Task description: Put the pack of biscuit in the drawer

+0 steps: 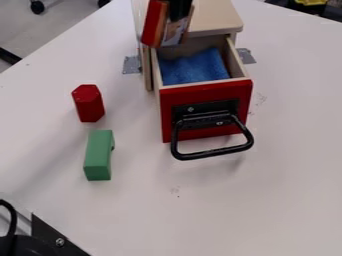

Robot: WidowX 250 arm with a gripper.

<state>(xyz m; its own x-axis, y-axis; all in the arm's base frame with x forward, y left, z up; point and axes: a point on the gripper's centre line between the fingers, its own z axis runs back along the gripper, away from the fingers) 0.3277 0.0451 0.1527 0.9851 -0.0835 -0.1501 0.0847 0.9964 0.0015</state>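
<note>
At twelve o'clock in your view, your black jaws (179, 10) grasp the red-and-orange biscuit pack (154, 24) near the back of the open wooden, red-fronted drawer (200, 92), where blue cloth (197, 68) lies.

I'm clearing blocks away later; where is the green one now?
In the camera view, the green block lies on the left of the white table, just nearer the camera than the red block and left of the black drawer handle.
</note>
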